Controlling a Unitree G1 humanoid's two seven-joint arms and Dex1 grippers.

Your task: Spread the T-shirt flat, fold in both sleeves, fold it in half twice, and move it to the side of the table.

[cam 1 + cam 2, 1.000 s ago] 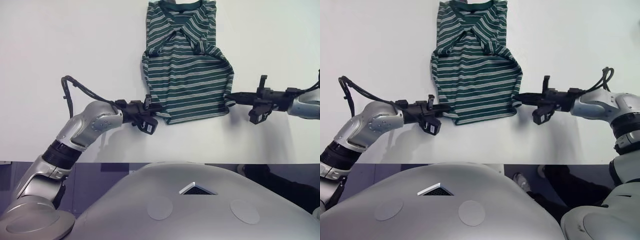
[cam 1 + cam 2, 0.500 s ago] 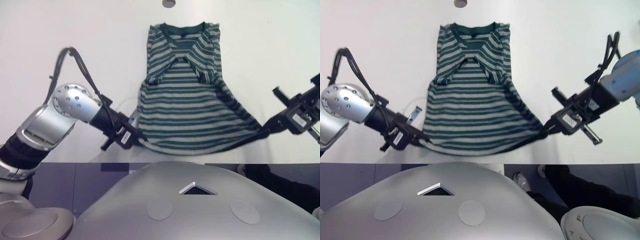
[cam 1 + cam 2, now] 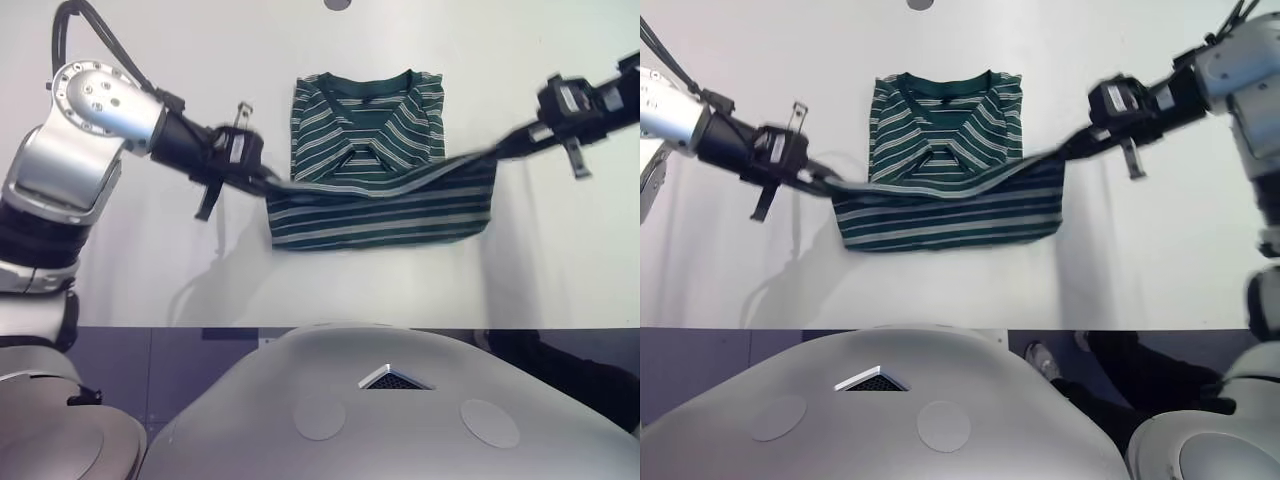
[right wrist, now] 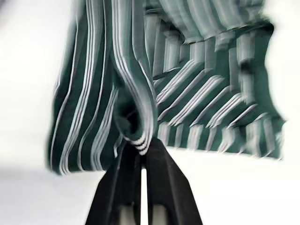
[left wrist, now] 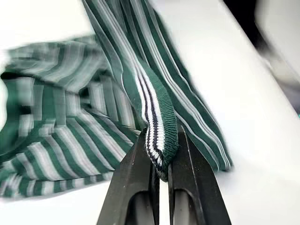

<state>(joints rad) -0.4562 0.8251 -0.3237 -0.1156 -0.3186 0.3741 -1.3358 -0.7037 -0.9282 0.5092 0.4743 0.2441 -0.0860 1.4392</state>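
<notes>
Gripping T-shirt (image 3: 380, 205) hem corners — left tool (image 3: 268, 184), right tool (image 3: 499, 151) — over table (image 3: 130, 270).

A white table (image 3: 560, 270) lies evenly lit — a small round hole (image 3: 337, 4) at its far edge, dark floor (image 3: 190, 345) below.

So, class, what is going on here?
The robot is folding a striped T-shirt on a white table. Its left gripper and right gripper each pinch a corner of the bottom hem, held raised over the shirt's middle. The sleeves are already folded in; the first half fold is not yet laid down.
</notes>
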